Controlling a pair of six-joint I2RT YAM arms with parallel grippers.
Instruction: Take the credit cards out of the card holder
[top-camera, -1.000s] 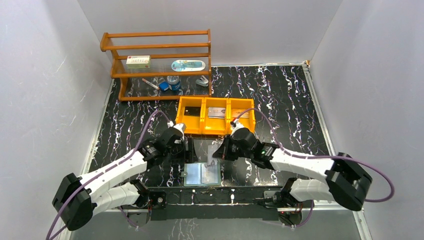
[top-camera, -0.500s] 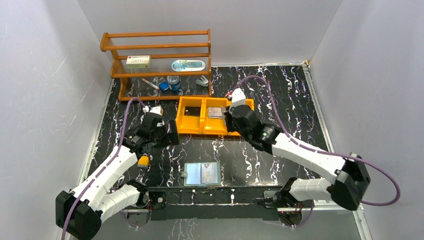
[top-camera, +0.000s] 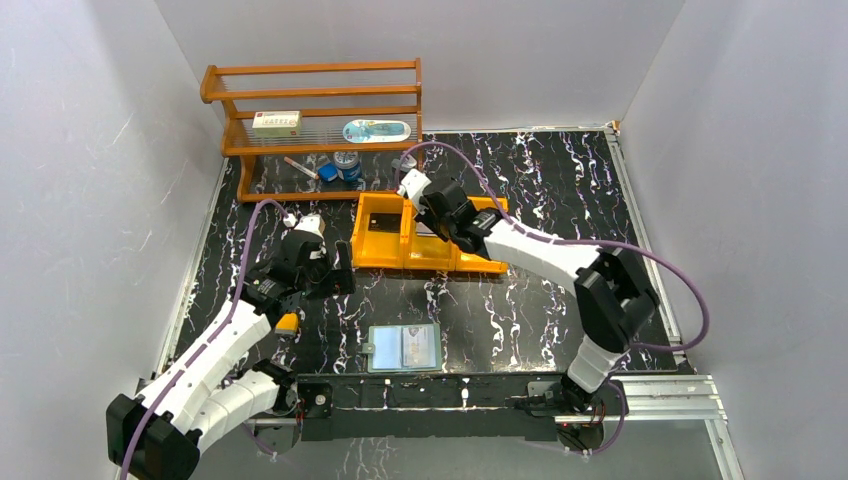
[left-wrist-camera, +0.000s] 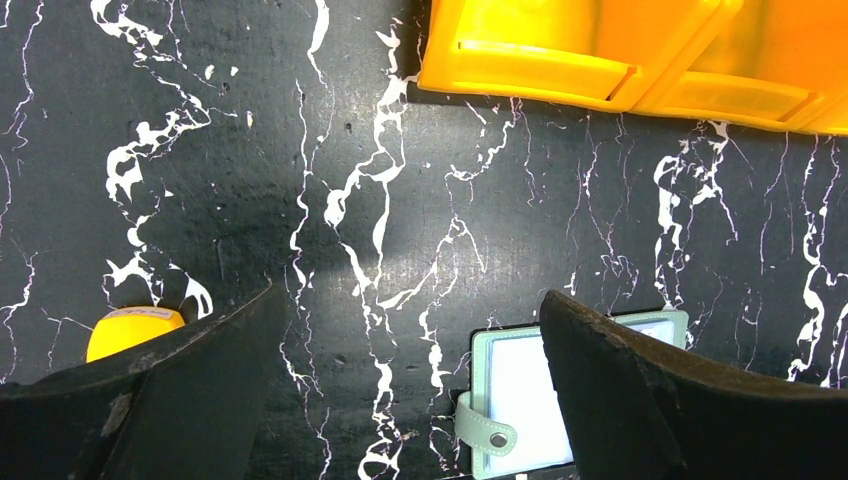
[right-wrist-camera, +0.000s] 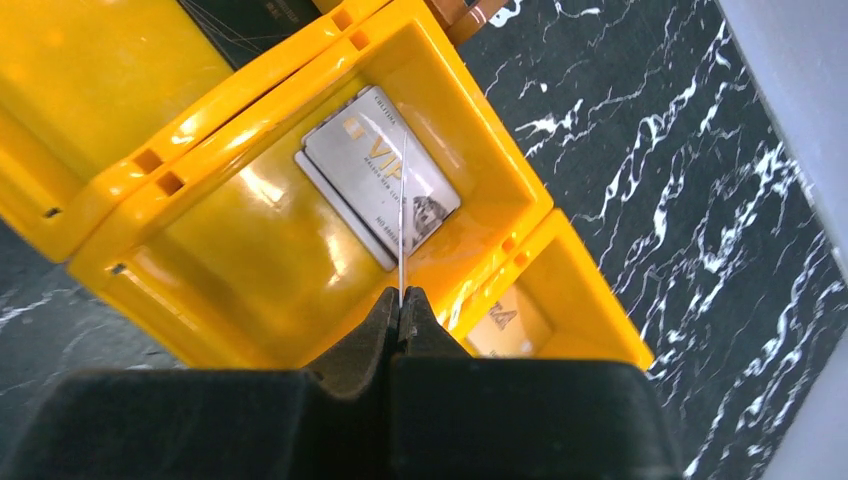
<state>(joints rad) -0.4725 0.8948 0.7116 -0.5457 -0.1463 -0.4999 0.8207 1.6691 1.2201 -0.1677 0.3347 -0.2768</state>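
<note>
Top external view: black white-veined table (top-camera: 520, 310), wooden rack (top-camera: 312, 95) at far left, white box with red print (top-camera: 276, 122) on its shelf. Your left arm (top-camera: 215, 345) reaches up the left side. The left gripper (top-camera: 322, 272) hangs over bare table, just left of the orange three-compartment tray (top-camera: 400, 262). Your right arm (top-camera: 545, 255) stretches from near right across to the tray, and the right gripper (top-camera: 437, 218) sits over the middle compartment. Card holder (top-camera: 403, 347) lies open and flat at centre near edge, just far of the base rail (top-camera: 430, 390), apart from both grippers.

Left wrist view: your fingers (left-wrist-camera: 170, 400) stand wide with nothing between them. Table below, with the holder's pale pocket and snap tab low at right, partly behind the right finger. Small yellow object (left-wrist-camera: 130, 330) by the left finger, can't tell what it is.

Right wrist view: your fingers (right-wrist-camera: 370, 340) are pinched tight on a thin card (right-wrist-camera: 401, 220), edge-on, upright above the middle compartment. Can't tell its colour. Silver card (right-wrist-camera: 385, 170) lies flat in that compartment, and a second edge shows under it. Tan card (right-wrist-camera: 503, 322) lies flat in the adjoining compartment.
</note>
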